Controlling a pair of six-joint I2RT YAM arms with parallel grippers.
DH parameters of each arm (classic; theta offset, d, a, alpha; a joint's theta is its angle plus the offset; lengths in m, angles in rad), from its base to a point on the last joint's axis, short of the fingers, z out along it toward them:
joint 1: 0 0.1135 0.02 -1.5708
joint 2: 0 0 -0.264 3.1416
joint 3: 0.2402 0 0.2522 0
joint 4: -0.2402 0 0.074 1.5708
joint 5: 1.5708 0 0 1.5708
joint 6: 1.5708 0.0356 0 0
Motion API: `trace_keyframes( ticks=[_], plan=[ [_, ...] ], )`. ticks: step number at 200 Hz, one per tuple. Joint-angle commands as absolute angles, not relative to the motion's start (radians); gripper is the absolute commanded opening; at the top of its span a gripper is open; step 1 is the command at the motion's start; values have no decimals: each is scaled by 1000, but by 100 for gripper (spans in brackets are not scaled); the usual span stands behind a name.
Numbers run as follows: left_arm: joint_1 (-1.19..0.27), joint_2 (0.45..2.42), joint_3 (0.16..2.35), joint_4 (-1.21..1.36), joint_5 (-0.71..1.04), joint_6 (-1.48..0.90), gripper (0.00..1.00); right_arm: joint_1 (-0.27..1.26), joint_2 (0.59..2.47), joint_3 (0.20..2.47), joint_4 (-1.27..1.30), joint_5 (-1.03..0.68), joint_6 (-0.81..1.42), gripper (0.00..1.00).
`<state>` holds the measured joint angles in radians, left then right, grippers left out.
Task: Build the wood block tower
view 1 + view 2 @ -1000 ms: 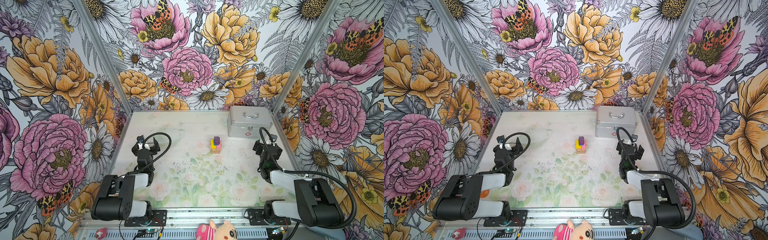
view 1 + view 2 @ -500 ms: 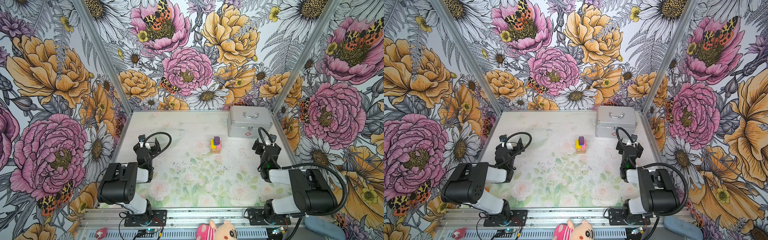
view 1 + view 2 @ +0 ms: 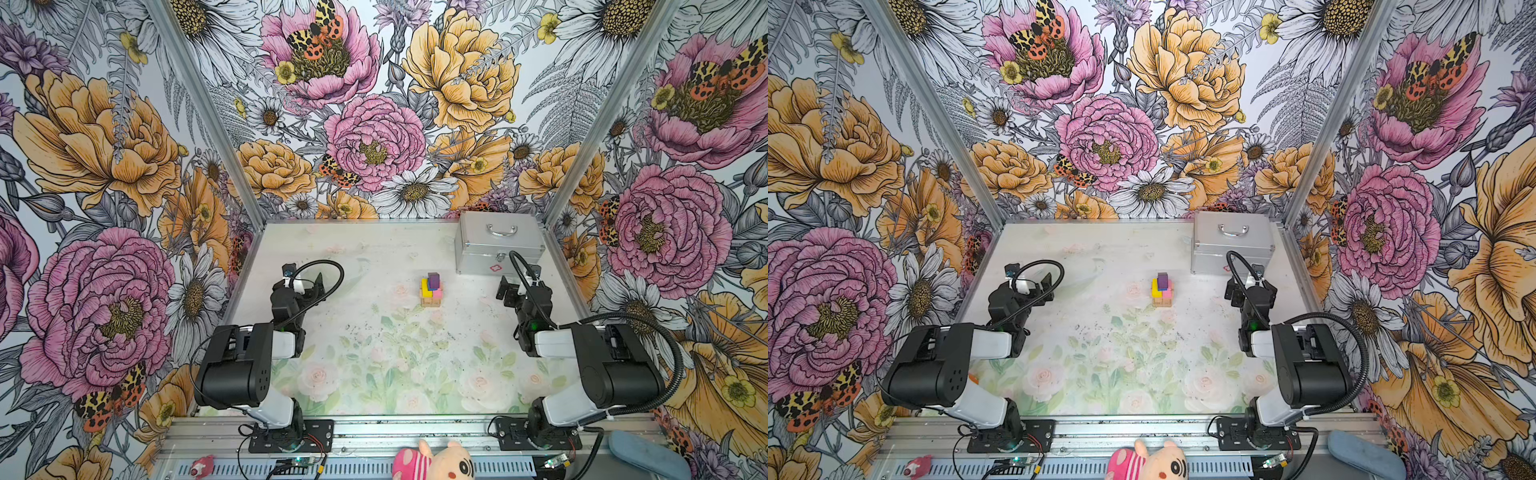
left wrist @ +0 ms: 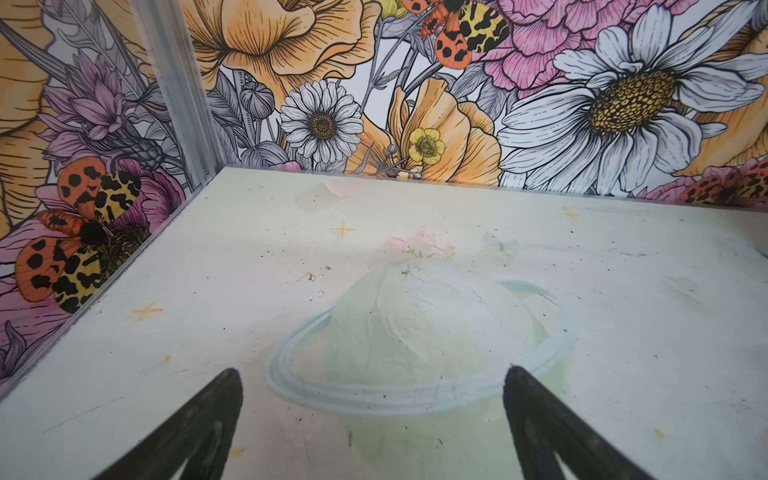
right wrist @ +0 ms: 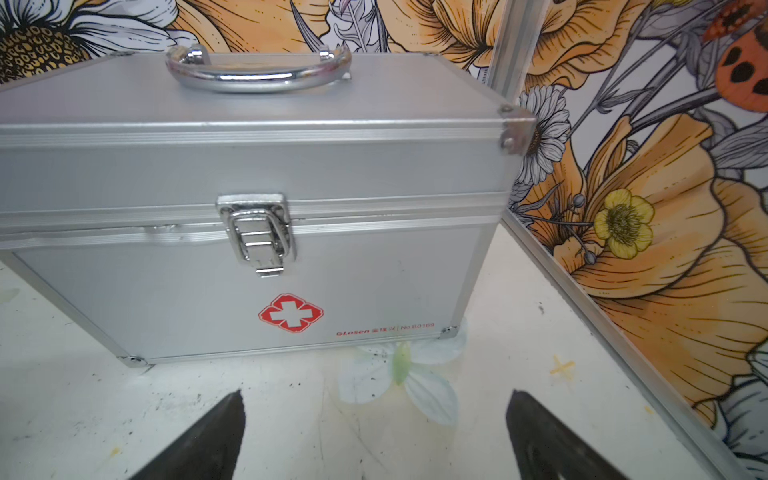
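At centre, one tower (image 3: 432,289) (purple-topped); left gripper (image 4: 372,374) and right gripper (image 5: 376,395), both spread wide, empty.

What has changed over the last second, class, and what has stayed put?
The left arm and right arm leaned forward, elbows moving toward the table, while the left claw and right claw barely shifted. Nothing was taken hold of or let go: both claws are open and empty. The tower and the silver case stayed as they were.
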<state>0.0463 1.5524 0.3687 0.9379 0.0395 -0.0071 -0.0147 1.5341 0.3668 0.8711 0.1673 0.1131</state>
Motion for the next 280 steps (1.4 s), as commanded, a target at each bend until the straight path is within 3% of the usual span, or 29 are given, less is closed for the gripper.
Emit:
trace_keyframes(
  ticks=[1, 43, 280],
  plan=[
    [55, 1555, 384, 936, 84, 11, 99, -19, 1537, 388, 878, 147, 99, 100],
    [8, 1550, 374, 946, -115, -2, 99, -10, 1533, 387, 872, 165, 95, 100],
    [1, 1551, 376, 943, -126, 2, 99, -6, 1540, 398, 857, 133, 79, 100]
  ],
)
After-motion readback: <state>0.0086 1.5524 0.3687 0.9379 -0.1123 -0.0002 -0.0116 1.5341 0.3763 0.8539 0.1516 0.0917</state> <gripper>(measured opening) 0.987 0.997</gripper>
